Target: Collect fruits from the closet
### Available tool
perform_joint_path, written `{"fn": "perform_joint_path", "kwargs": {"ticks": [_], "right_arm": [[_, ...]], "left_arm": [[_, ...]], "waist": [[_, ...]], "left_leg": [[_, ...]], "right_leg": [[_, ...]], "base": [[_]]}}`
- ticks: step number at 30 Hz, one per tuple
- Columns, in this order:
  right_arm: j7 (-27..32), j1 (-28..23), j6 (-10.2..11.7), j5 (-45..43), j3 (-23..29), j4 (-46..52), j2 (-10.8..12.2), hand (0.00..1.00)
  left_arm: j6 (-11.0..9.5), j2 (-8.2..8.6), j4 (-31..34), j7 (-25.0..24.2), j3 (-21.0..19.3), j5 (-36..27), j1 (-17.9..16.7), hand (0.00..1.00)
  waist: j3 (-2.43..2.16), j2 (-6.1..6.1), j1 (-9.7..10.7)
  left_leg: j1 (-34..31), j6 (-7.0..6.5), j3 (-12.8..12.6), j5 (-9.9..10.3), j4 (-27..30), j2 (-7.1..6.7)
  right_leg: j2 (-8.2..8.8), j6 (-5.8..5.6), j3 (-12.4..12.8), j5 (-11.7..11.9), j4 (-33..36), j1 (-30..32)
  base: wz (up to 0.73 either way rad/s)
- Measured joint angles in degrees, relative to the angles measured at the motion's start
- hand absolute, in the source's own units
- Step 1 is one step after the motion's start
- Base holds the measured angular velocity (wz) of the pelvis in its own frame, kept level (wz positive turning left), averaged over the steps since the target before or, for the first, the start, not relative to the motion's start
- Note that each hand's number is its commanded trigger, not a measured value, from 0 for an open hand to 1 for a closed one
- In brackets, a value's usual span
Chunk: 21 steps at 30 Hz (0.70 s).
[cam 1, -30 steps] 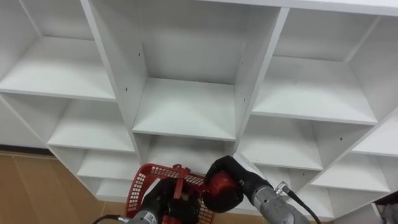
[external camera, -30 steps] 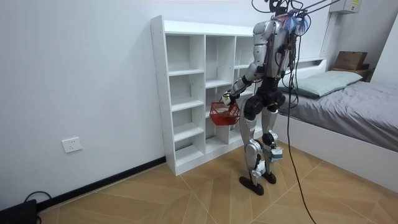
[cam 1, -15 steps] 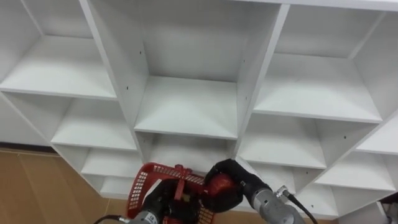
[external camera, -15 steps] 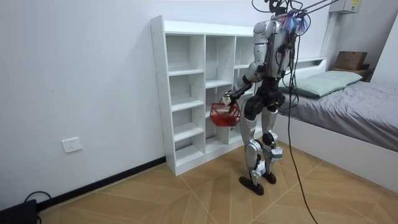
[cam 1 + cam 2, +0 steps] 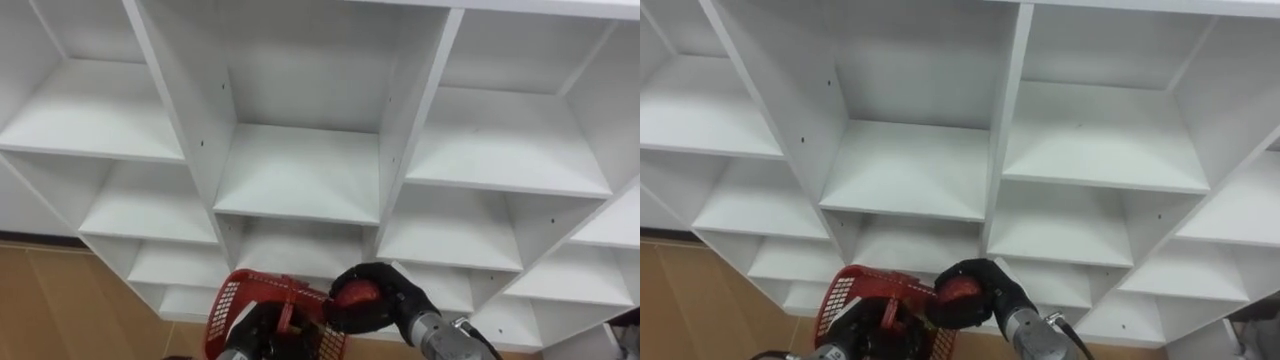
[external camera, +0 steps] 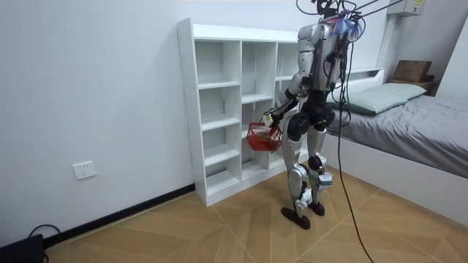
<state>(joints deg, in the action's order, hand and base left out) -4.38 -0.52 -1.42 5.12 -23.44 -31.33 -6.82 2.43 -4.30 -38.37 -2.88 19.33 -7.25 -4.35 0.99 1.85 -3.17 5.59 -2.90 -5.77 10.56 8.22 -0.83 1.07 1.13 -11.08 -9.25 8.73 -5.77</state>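
Right hand (image 5: 395, 297) has its fingers curled round a red fruit (image 5: 356, 294), just above the red basket (image 5: 232, 295). Left hand (image 5: 258, 328) grips the basket's handle w/ fingers wrapped. Fruit looks round, firm, smooth-skinned, prob. light (would bruise if dropped). Best held round its widest part and let go low inside the basket, in front of the closet (image 5: 300, 170).

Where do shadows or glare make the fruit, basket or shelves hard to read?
Left eye view: even light, no glare; the red fruit in the right hand and the basket stand out plainly. Room view: closet compartments softly shaded inside, nothing hidden.
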Motion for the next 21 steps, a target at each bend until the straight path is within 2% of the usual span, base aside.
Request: {"fn": "perform_joint_path", "kwargs": {"ticks": [11, 21], "right_arm": [[0.6, 0.0, 0.0, 0.1, 0.0, -0.1, 0.2, 1.0], [0.6, 0.1, 0.0, 0.5, 0.0, -0.7, 0.4, 1.0]], "left_arm": [[0.2, -0.01, 0.0, 0.1, 0.3, 0.0, 0.0, 1.0], [0.2, -0.77, 0.0, 0.1, 1.4, 0.0, 0.0, 1.0]], "waist": [[-0.04, 0.01, 0.2], [-0.26, 0.21, 0.6]], "left_leg": [[0.0, 0.0, 0.0, 0.0, 0.4, 0.0], [0.0, 0.0, 0.0, 0.0, 0.5, 0.0]], "right_leg": [[0.03, 0.01, 0.0, 0.0, 0.0, -0.1], [0.05, 0.01, -0.1, 0.0, 0.0, -0.2]], "base": [[0.0], [0.0]]}}
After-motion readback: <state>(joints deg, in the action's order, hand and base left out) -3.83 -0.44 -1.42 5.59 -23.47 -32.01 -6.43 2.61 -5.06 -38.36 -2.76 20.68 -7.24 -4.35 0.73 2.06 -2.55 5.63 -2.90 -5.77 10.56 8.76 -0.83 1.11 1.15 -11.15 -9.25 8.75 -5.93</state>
